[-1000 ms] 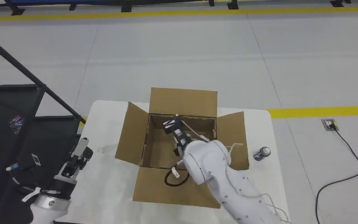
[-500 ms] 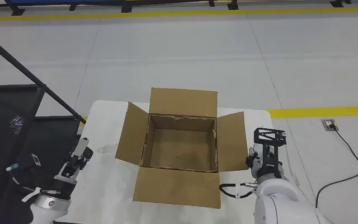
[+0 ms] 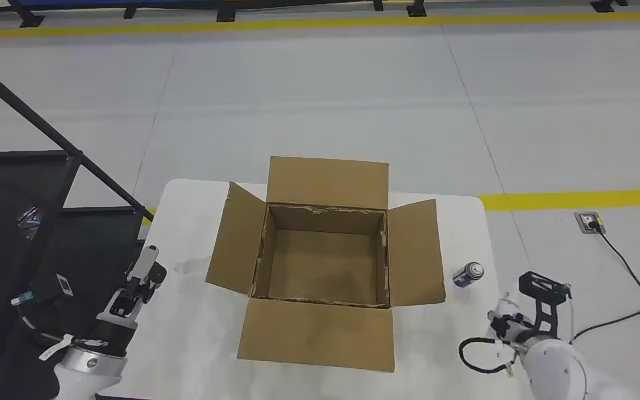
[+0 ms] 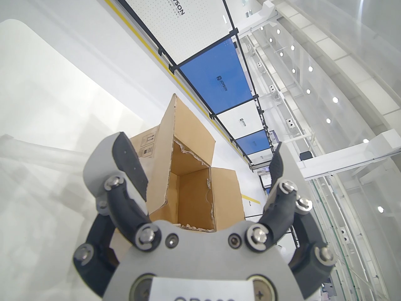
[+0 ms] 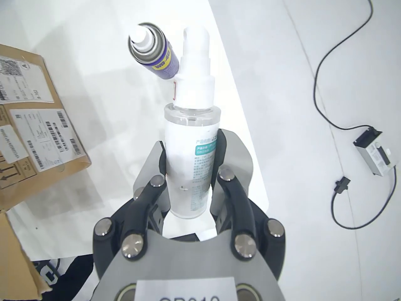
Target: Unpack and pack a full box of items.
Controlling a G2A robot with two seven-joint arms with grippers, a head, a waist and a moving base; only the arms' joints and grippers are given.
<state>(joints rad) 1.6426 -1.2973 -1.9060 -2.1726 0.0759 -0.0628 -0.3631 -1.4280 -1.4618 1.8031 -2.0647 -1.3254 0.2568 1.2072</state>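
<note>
Top view down on table (image 3: 190,230), wrist views close behind left gripper (image 4: 203,155), right gripper (image 5: 191,155), all sharing box (image 3: 325,265)

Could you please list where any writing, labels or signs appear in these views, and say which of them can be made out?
Brown cardboard box: white shipping labels with barcodes, plus arrow handling symbols; text too small to read.
Clear spray bottle with white nozzle, held in the right gripper: fine label print, unreadable.
Blue-and-yellow spray can: yellow lettering, blurred.
White and blue wall panels: logo wordmarks.
</note>
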